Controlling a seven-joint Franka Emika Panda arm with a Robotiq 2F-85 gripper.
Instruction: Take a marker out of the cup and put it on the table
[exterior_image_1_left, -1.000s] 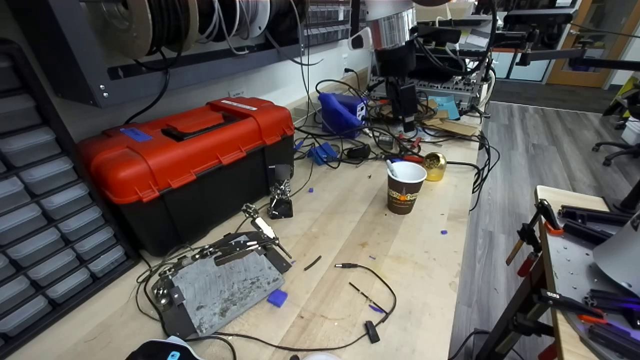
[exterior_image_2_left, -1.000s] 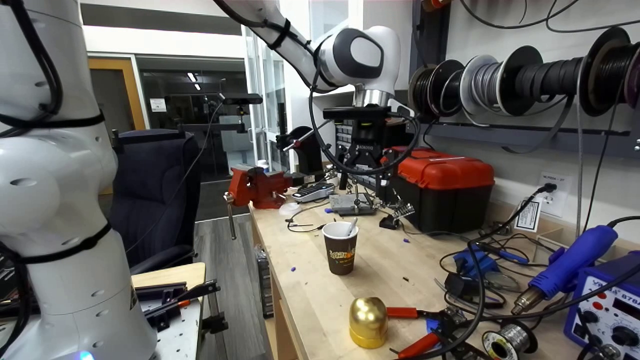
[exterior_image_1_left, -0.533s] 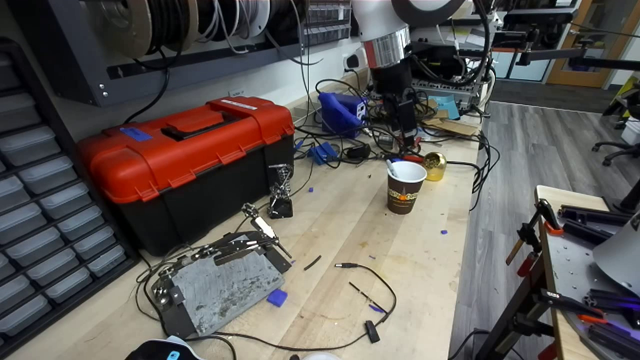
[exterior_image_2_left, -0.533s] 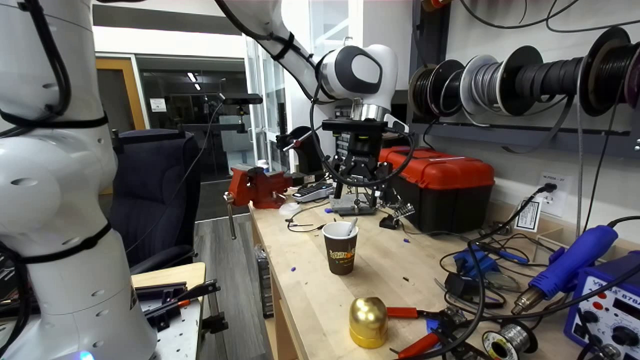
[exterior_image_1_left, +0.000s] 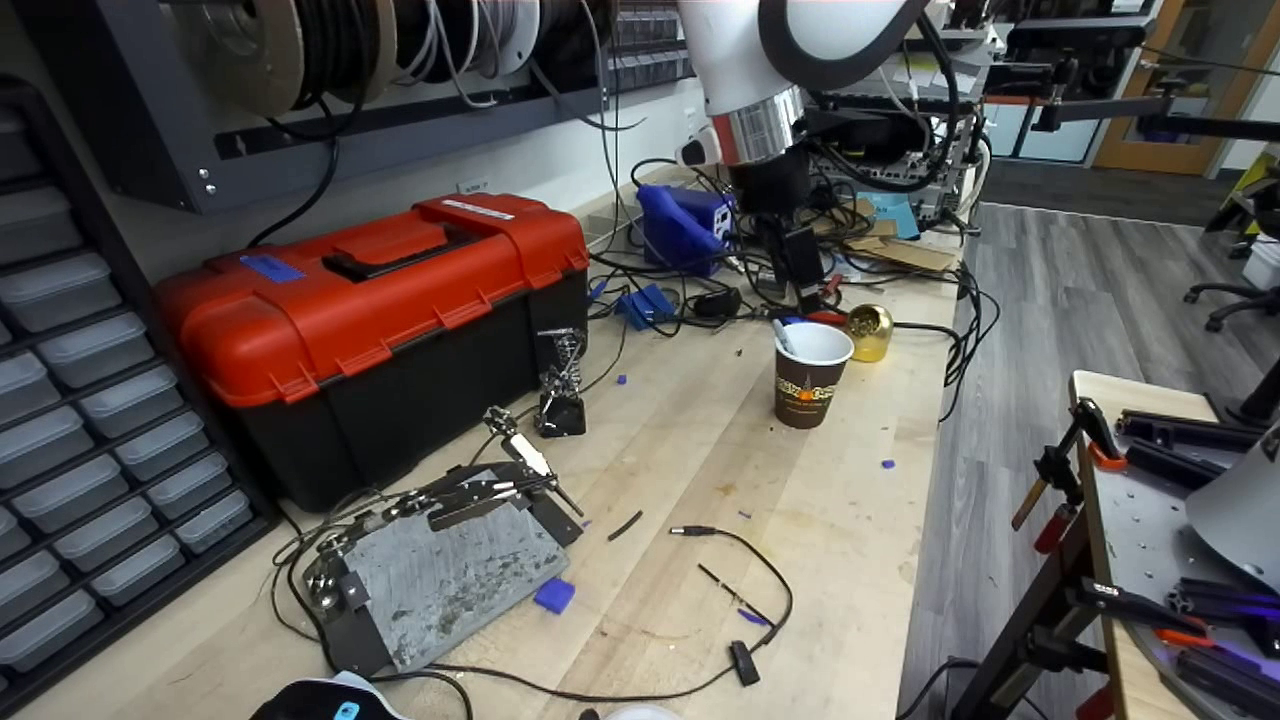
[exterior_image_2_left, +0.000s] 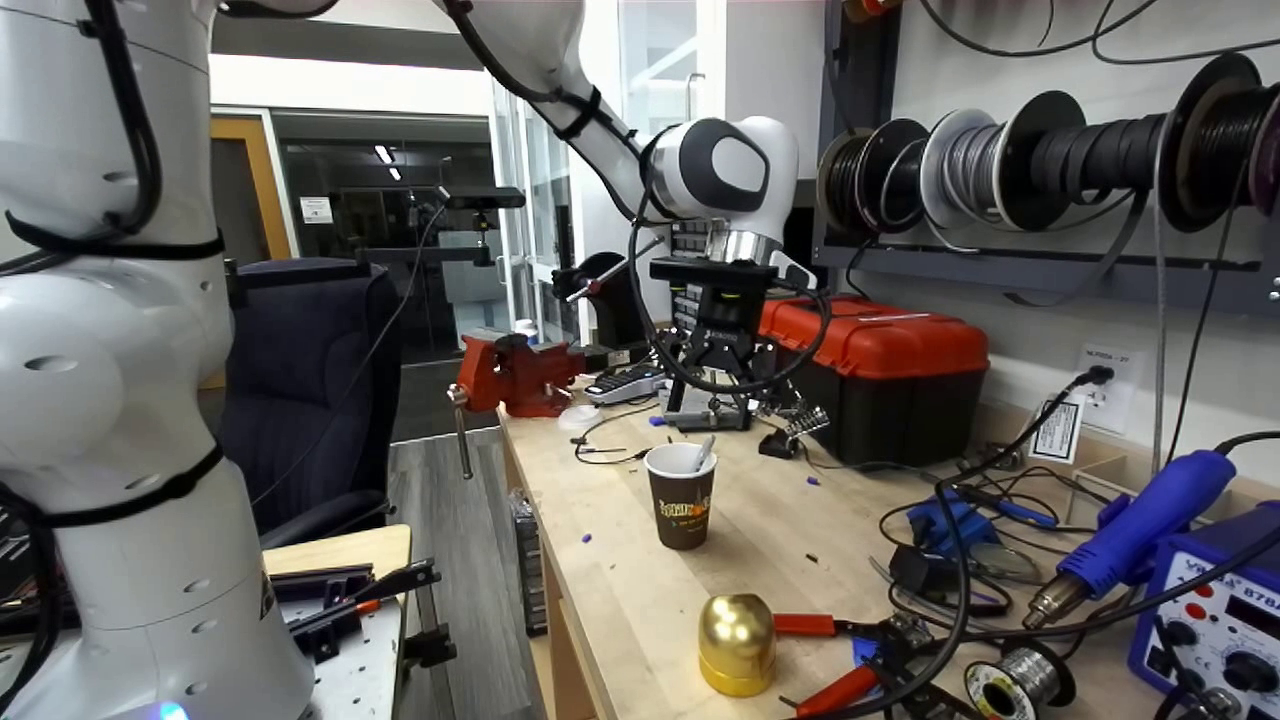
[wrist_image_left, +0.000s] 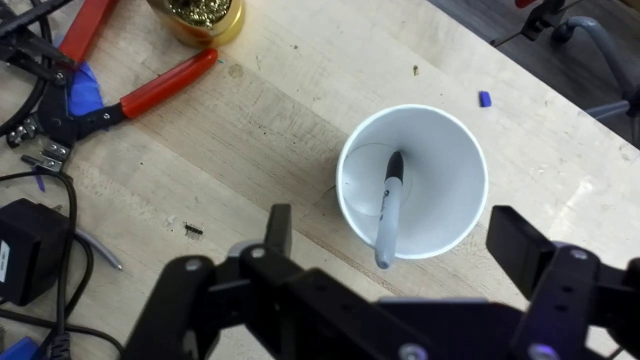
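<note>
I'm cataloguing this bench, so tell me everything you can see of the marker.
The marker is slim and straight, with a pale grey, plastic-looking barrel, small dark print and a tapered black end, probably its cap. It stands tilted in the cup, black end down inside, grey end poking past the white rim it leans on. The open gripper isn't touching it.

A pale wall with a power outlet stands behind a dark grey metal shelf; grey plank flooring stretches toward a wooden door. In an exterior view a navy, high-backed chair stands before dark glazing; a white sheet and two small bright lights show there; tall, white-framed glass doors rise nearby.
</note>
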